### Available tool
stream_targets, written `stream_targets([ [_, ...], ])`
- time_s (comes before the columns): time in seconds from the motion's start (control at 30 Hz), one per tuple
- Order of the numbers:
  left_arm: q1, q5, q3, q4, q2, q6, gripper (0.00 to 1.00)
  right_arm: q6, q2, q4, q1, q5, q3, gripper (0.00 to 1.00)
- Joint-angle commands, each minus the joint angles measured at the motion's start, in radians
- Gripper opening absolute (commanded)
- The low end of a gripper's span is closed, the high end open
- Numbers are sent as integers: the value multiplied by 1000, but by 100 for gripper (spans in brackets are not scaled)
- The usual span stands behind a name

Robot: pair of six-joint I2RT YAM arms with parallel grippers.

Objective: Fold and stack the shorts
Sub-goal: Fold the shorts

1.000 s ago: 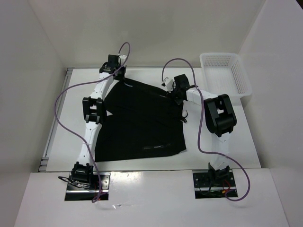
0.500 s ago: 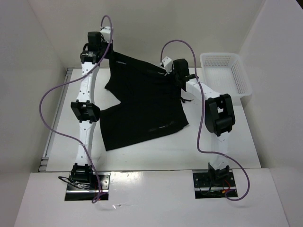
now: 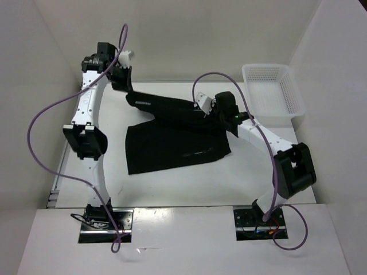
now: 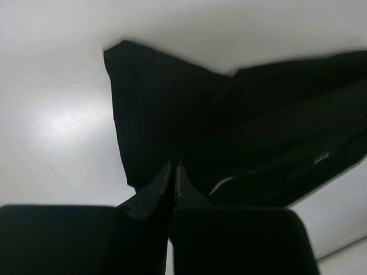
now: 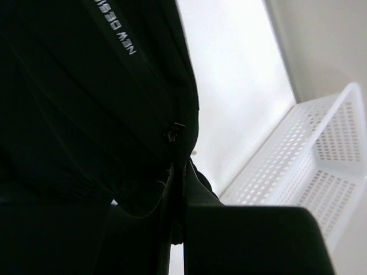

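The black shorts (image 3: 172, 146) hang between my two grippers, and their lower half lies on the white table (image 3: 172, 192). My left gripper (image 3: 123, 87) is raised at the back left and shut on one corner of the held edge. In the left wrist view its jaws (image 4: 174, 169) pinch black fabric (image 4: 229, 126). My right gripper (image 3: 214, 111) is shut on the other end of that edge. In the right wrist view its jaws (image 5: 179, 167) are closed on the shorts (image 5: 86, 103), with pale lettering (image 5: 117, 26) on the cloth.
A white mesh basket (image 3: 296, 97) stands at the back right of the table and shows in the right wrist view (image 5: 321, 172). White walls enclose the table on three sides. My right arm's elbow (image 3: 295, 172) hangs over the right front of the table.
Both grippers lifted the far edge of the shorts off the table. The held edge has stayed toward the back, and the cloth hangs from it down to the table. The left arm rose and swung back left.
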Motion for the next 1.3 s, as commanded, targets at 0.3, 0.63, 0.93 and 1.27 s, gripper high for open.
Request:
stream_targets([
  [0.3,-101,-143,-1290,398,-806,5,0,-174,-230,-48,55,-64,-304,0],
  [0.63,-175,-214,-1524,362,-961,5,0,-248,-279,-225,55,-129,-369,0],
  [0.93,-198,-220,-1716,382,-961,5,1,-315,-279,-363,55,-183,-387,6],
  [1.27,-218,-211,-1762,350,-941,5,38,-460,-288,-562,78,-234,-396,31],
])
